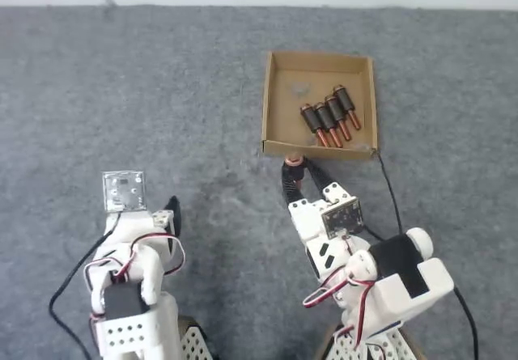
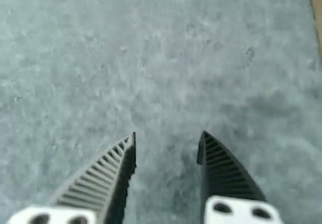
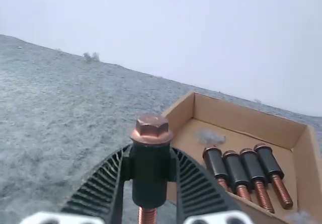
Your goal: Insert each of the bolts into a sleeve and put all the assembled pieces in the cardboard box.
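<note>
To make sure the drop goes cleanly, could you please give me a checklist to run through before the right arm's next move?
1. Right gripper shut on the held piece: ok.
2. Bolt seated in sleeve, head up: ok.
3. Held piece over the cardboard box: not ok, short of the near wall.
4. Free room beside the four pieces inside: ok.
5. Left gripper open, away from the box: ok.

The high camera looks steeply down over the grey table [image 1: 162, 93]; my arms enter at six o'clock. My left wrist camera hangs close above the table, facing down past my left gripper [image 2: 168, 133]. My right wrist camera looks low and forward past my right gripper [image 3: 150, 156]. It shares the cardboard box [image 3: 236, 118] with the high view, where it sits at about one o'clock.
</note>
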You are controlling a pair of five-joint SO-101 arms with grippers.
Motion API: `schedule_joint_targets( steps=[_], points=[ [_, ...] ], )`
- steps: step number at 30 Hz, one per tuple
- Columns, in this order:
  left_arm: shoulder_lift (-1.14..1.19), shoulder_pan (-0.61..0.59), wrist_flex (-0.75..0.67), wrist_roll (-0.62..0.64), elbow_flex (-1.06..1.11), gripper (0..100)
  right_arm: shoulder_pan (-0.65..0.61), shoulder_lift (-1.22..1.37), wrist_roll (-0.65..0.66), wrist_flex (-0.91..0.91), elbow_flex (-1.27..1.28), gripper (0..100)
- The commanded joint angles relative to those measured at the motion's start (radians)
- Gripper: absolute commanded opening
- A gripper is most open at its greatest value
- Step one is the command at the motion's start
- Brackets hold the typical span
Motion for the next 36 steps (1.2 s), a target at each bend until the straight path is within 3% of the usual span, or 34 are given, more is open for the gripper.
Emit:
schedule_joint_targets(
  steps=[1, 5, 23, 30, 36],
  points=[
    [-0.021, -0.002, 0.006, -0.011, -0.007, 14, 0.015, -0.018, -0.006, 0.001, -0.015, 0.6],
    [-0.021, 0.000, 0.006, -0.005, -0.007, 0, 0.016, -0.013, -0.006, 0.002, -0.015, 0.6],
    [-0.020, -0.008, 0.009, -0.005, -0.007, 1, 0.077, -0.142, -0.005, 0.016, 0.003, 0.6],
    [-0.020, -0.009, 0.011, -0.008, -0.007, 1, 0.188, -0.386, -0.005, 0.374, -0.012, 0.6],
    [-0.020, -0.008, 0.009, -0.009, -0.007, 1, 0.223, -0.717, -0.005, 0.871, -0.054, 0.6]
  ],
)
